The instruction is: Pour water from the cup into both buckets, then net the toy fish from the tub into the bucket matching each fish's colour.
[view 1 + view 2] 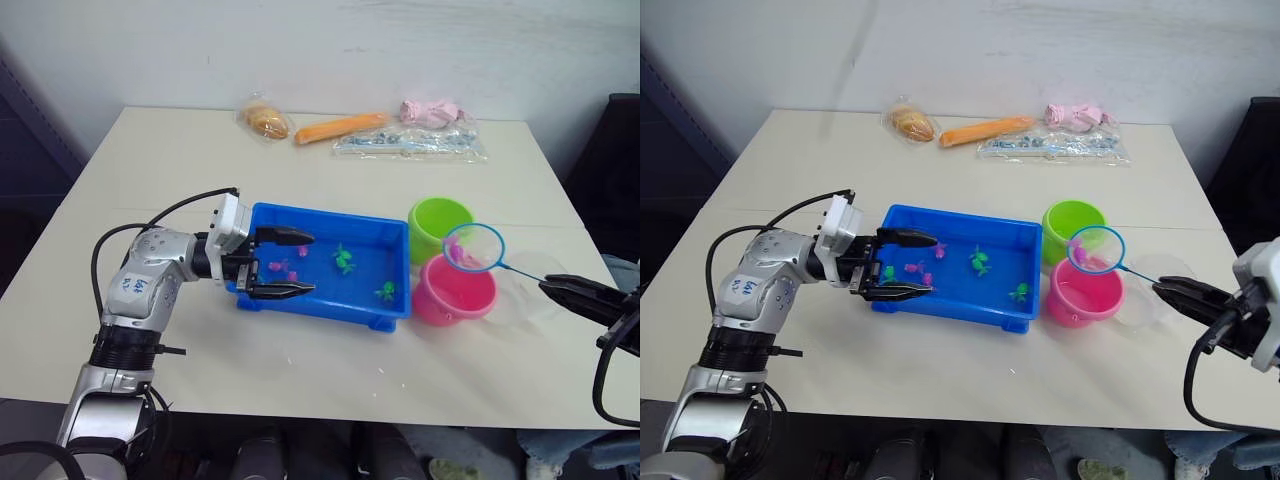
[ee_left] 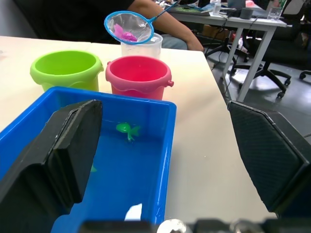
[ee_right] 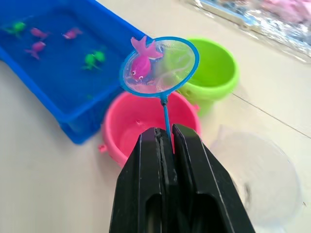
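The right gripper is closed on the thin handle of the net, which runs out from between its two black fingers. The blue-rimmed hoop is held out ahead of the fingertips, above the pink bucket and overlapping its far rim toward the lime green bucket. One magenta toy fish lies in the mesh, on the side of the hoop nearer the tub.

The pink bucket stands directly ahead of and below the right gripper; the green bucket stands just beyond it, the two touching or nearly so. The clear plastic cup sits upright on the table beside the right gripper, close against the pink bucket on the side away from the tub.

The left gripper is wide open and holds nothing. Its two black fingers straddle the near long side of the blue tub, one finger over the water and one over the table just outside; contact with the wall cannot be confirmed. Inside the tub, ahead of the left fingertips, lie several pink fish closest to the gripper and green fish farther on, toward the buckets.

At the far edge of the table, well apart from both grippers, lie several bagged items and an orange carrot-shaped toy.
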{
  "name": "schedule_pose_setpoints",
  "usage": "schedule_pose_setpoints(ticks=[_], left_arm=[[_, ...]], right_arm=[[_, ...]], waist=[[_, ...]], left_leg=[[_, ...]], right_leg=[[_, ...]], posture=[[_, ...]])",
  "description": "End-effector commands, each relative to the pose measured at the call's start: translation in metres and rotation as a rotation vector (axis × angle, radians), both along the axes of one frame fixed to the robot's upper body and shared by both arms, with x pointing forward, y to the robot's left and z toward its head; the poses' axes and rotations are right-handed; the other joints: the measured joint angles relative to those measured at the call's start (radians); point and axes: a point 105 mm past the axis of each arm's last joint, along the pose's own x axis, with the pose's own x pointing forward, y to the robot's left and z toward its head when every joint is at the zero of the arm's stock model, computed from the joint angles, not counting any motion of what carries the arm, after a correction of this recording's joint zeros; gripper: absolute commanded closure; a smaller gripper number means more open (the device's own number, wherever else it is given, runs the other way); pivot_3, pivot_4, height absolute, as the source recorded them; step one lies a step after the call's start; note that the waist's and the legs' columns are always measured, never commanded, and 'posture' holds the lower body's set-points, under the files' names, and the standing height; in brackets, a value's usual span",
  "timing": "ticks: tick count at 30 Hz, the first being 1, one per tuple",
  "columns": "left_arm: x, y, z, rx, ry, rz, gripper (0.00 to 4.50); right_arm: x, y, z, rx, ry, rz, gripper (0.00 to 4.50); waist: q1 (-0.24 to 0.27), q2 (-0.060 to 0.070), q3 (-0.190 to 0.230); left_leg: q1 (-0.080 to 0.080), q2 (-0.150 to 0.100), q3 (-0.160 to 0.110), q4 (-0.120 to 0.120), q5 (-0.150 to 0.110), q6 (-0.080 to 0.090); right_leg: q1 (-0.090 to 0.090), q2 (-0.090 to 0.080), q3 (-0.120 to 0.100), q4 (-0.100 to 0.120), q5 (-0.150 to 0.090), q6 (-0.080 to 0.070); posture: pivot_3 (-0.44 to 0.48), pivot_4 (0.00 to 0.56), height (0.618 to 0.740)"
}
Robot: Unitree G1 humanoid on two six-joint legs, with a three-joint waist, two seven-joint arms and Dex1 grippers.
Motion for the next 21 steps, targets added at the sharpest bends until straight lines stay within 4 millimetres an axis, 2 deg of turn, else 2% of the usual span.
schedule_pose_setpoints(ticks=[1,3,6,9,12,17,21], left_arm=[[-0.002,-0.007,0.008,-0.008,-0.031,-0.033,0.05],[-0.001,-0.008,0.008,-0.011,-0.031,-0.032,0.05],[-0.001,-0.008,0.007,-0.009,-0.032,-0.029,0.05],[-0.001,-0.009,0.007,-0.01,-0.032,-0.024,0.05],[-0.001,-0.01,0.006,-0.013,-0.031,-0.018,0.05],[-0.001,-0.012,0.005,-0.024,-0.028,-0.01,0.05],[-0.001,-0.013,0.005,-0.032,-0.027,-0.005,0.05]], right_arm=[[0.0,-0.008,-0.002,-0.12,-0.121,-0.093,4.5],[0.001,-0.009,-0.003,-0.136,-0.166,-0.109,4.5],[-0.004,-0.006,-0.019,-0.242,-0.174,-0.064,4.5],[-0.008,0.004,-0.026,-0.316,-0.228,0.014,4.5],[-0.009,0.005,-0.028,-0.334,-0.274,0.014,4.5],[-0.007,0.002,-0.03,-0.49,-0.359,0.014,4.5],[-0.007,0.008,-0.038,-0.644,-0.399,0.09,4.5]], waist=[[0.002,0.0,0.0],[-0.001,0.0,0.0],[-0.003,0.0,0.0],[-0.003,0.0,0.0],[-0.006,0.0,0.0],[-0.008,0.0,0.0],[-0.013,0.0,0.0]], left_leg=[[0.0,0.0,0.0,0.0,0.0,0.0],[0.0,0.0,0.0,0.0,0.0,0.0],[0.0,-0.001,0.001,0.0,0.001,0.0],[0.0,-0.001,0.0,0.0,0.001,0.0],[0.0,-0.001,0.0,0.0,0.001,0.0],[0.001,-0.001,0.0,0.0,0.001,0.0],[0.001,-0.001,0.0,0.0,0.001,0.0]], right_leg=[[0.0,0.0,0.0,0.0,0.0,0.0],[0.0,0.0,0.0,0.0,0.0,0.0],[0.0,0.0,0.002,0.0,0.0,0.001],[0.0,0.001,0.002,-0.001,0.0,0.001],[0.001,0.001,0.002,-0.001,0.001,0.001],[0.001,0.001,0.002,0.0,0.001,0.001],[0.001,0.001,0.002,0.0,0.001,0.001]], posture=[[0.0,0.15,0.74],[0.0,0.15,0.74],[0.0,0.15,0.74],[0.0,0.15,0.74],[0.0,0.15,0.74],[0.0,0.15,0.74],[0.0,0.15,0.74]])
